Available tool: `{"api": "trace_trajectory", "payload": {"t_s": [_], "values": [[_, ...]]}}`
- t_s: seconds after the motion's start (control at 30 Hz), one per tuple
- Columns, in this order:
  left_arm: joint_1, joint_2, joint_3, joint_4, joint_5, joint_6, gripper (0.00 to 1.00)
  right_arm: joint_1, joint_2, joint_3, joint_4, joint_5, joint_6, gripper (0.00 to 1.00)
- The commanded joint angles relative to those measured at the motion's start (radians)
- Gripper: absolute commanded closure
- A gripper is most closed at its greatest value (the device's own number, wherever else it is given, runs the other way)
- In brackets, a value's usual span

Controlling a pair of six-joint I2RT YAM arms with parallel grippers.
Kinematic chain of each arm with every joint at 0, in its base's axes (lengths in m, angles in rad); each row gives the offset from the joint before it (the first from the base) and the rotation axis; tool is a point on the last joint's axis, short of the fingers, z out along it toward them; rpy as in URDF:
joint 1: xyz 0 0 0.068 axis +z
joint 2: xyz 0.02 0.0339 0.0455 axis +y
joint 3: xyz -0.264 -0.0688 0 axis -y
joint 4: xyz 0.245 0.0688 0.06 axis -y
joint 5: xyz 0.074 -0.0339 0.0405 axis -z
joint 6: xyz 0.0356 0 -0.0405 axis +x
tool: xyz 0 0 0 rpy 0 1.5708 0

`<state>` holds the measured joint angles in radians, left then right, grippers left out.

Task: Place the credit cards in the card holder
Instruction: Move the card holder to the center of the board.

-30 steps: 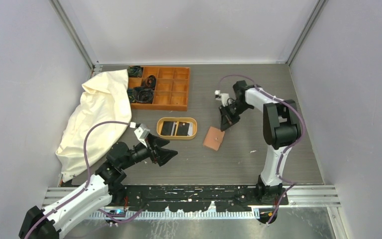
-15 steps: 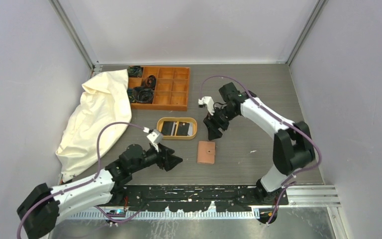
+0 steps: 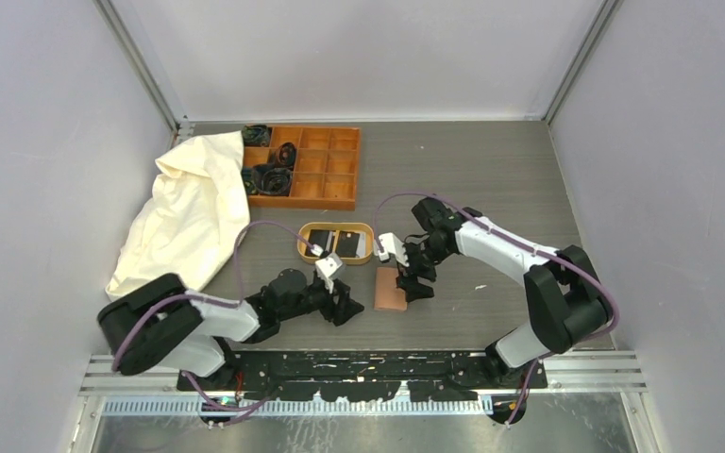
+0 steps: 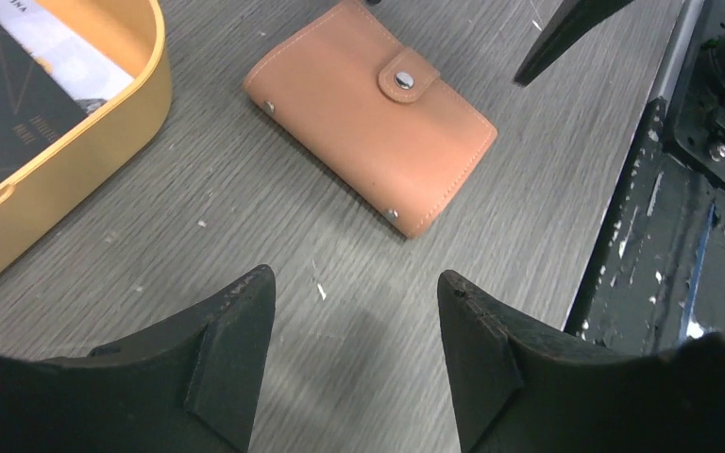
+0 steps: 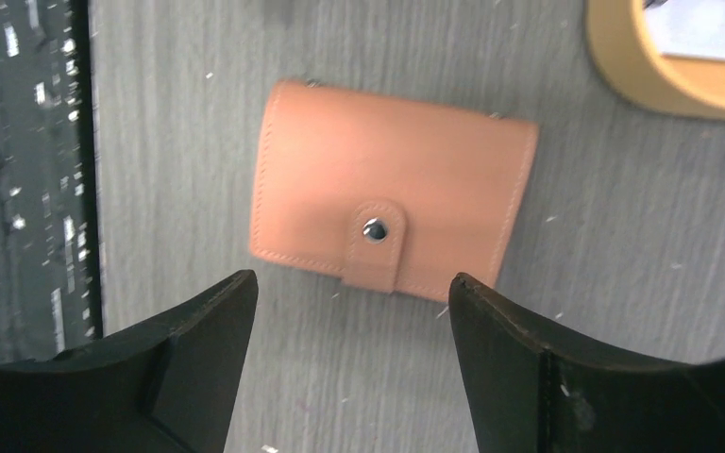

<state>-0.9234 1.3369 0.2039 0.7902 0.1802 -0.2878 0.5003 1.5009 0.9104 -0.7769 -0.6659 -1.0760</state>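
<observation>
I see the small reddish-brown leather card holder lying flat on the grey wood-grain table, just beside the near-right end of the oval wooden tray. It is folded shut, and its flap is fastened with the metal snap button. The thin black plastic credit cards lie flat inside the tray, side by side, with a pale one partly showing next to them.

The right gripper hangs directly above the holder with its jaws spread wide and nothing between them. The left gripper is low over the table on the holder's left side. Its jaws are also spread and empty, and it is near the holder but does not touch it.

I judge the holder to be light and a little soft, so it will probably slide on the smooth table if I push only one side. I would hold the body by its two long edges with one gripper and lift the flap tab near the button with the other. The cards look stiff, thin and slippery. I think the best place to take one is a short edge, after tilting it against the tray wall.
</observation>
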Motion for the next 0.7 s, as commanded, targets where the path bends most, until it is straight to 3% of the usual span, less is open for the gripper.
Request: {"api": "trace_trajectory", "payload": {"t_s": [0.0, 0.13, 0.4, 0.67], "values": [[-0.012, 0.161, 0.011, 0.397, -0.012, -0.045, 0.38, 0.045, 0.019, 0.006, 0.169, 0.094, 0.094, 0.23], [-0.024, 0.323, -0.008, 0.628, -0.061, -0.081, 0.41, 0.104, 0.054, 0.005, 0.213, 0.166, 0.147, 0.26], [-0.076, 0.372, 0.012, 0.641, -0.131, -0.015, 0.44, 0.159, 0.106, 0.023, 0.160, 0.248, 0.103, 0.39], [-0.120, 0.403, 0.030, 0.641, -0.137, 0.065, 0.44, 0.160, 0.117, 0.051, 0.121, 0.266, 0.083, 0.81]]}}
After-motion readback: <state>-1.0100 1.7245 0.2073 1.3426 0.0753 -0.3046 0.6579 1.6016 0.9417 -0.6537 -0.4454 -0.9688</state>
